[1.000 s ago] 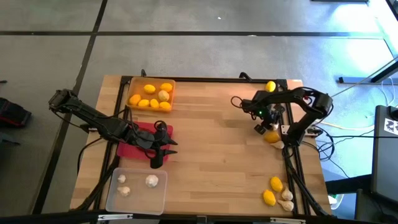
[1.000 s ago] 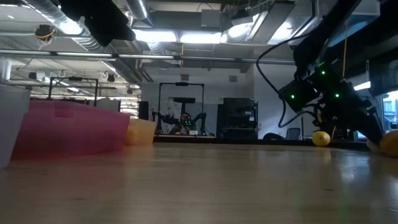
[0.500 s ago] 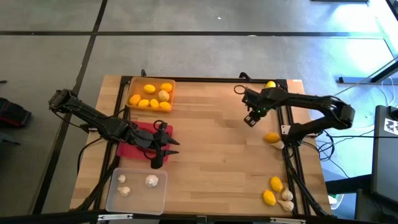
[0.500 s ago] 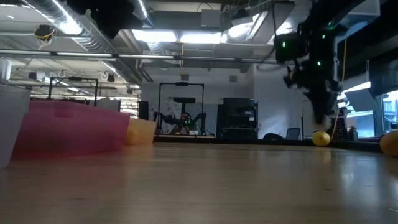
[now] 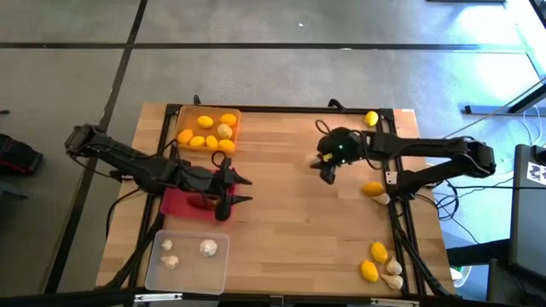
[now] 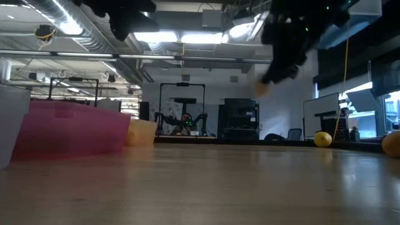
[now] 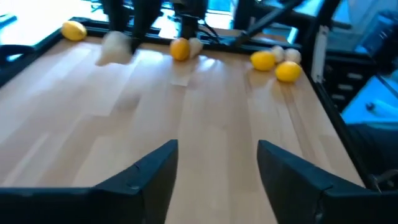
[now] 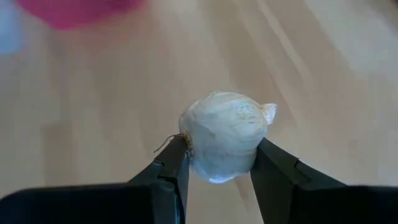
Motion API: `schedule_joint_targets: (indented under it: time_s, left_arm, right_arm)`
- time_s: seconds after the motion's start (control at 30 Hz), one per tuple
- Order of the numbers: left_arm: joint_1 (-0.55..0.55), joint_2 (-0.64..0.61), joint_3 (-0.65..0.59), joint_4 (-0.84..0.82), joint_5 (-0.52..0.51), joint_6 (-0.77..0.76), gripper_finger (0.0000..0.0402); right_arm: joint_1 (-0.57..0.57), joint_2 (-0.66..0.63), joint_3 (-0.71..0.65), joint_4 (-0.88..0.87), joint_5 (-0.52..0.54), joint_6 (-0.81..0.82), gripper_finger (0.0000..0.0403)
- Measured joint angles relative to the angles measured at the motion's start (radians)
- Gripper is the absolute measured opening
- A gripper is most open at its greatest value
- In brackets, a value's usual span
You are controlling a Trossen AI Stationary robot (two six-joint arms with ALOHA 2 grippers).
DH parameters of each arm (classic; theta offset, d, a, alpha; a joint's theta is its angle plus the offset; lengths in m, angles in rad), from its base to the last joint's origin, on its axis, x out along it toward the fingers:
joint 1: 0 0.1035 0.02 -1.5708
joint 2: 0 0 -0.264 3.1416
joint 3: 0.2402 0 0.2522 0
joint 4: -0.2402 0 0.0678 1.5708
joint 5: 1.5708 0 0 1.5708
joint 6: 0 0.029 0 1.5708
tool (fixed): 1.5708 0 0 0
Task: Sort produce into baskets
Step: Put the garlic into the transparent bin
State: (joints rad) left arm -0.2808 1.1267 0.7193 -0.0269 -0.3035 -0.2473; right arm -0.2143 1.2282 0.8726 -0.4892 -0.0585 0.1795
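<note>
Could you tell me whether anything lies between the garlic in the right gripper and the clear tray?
Nothing visible does: bare tabletop separates the garlic bulb in the right gripper from the clear tray; the left gripper hovers beside that path.

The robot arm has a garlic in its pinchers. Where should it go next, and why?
Probably on across the table toward the clear basket. The right gripper is shut on a garlic bulb above the middle of the table, and that basket, at the near left corner, already holds garlic, while the orange basket holds mostly lemons.
</note>
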Motion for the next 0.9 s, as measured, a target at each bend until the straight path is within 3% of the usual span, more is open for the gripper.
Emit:
schedule_joint_targets:
  time_s: [0.13,0.3,0.9]
  left_arm:
    - [0.049,0.0,0.0,0.043,0.0,-0.005,0.025]
    - [0.102,0.008,0.0,0.14,-0.001,0.014,0.026]
    - [0.146,0.232,0.0,0.645,0.035,-0.066,0.026]
  right_arm:
    - [0.07,0.0,0.0,0.164,-0.004,-0.097,0.0124]
    - [0.154,0.0,0.0,0.341,0.017,-0.262,0.0124]
    - [0.399,0.026,0.0,0.638,0.378,-0.654,0.0124]
